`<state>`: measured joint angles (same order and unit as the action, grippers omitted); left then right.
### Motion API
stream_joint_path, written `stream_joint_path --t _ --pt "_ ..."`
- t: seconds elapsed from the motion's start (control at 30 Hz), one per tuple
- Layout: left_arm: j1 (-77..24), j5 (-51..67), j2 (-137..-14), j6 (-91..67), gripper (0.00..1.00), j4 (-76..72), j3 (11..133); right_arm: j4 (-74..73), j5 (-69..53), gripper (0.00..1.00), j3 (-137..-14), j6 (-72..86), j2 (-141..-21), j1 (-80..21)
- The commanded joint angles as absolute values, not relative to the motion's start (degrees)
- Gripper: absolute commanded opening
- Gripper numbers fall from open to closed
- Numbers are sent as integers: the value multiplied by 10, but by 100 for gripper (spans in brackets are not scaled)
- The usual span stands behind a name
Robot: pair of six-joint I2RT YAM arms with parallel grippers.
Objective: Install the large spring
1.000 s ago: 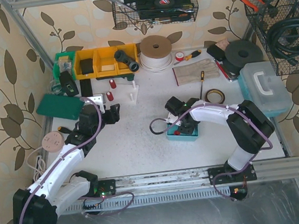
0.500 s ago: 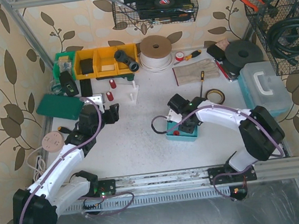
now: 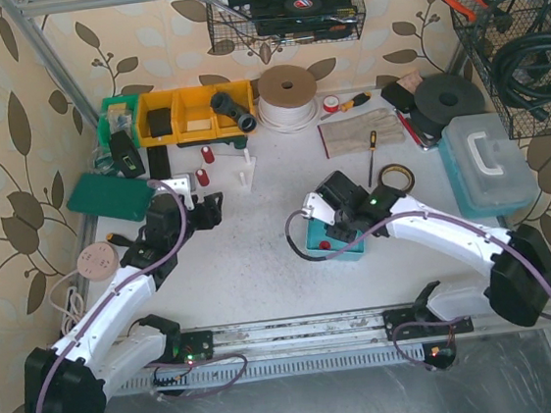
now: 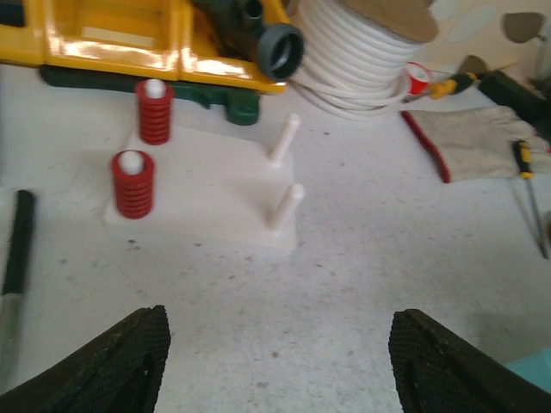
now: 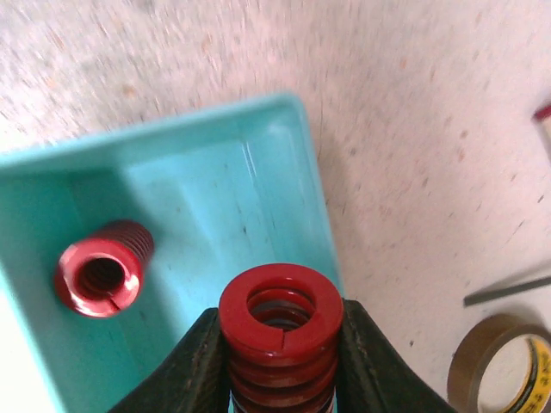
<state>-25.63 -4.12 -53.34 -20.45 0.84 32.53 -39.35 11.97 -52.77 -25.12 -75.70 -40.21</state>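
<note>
Large spring [image 5: 280,311] gripped in right pincer [image 5: 280,353], over teal tray [image 5: 202,194].

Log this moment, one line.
right end effector: shut on red spring over teal tray | left end effector: open, facing peg board | two pegs bare

A spring [image 5: 102,275] lies in the tray [image 5: 225,176] left of the tape [image 5: 471,358]

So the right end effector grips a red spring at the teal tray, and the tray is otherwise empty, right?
Not empty: the right wrist view shows a second red spring lying in the teal tray. The right end effector does grip a red spring.
</note>
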Motion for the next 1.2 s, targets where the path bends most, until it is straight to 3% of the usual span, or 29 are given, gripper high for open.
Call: stream_joint_path --t 0.0,0.23,0.5,1.17 --pt "-264 54 -527 -231 71 -56 322 -330 112 7 -519 -264 -708 -435" --pt "-297 212 -566 -264 60 -87 346 -233 62 7 -491 -252 -648 -465" --pt "-381 256 -575 -249 51 -73 378 -139 51 7 -476 -241 -658 -518" --pt "-434 273 -654 -208 53 0 436 -102 78 5 -503 -214 -696 -554"
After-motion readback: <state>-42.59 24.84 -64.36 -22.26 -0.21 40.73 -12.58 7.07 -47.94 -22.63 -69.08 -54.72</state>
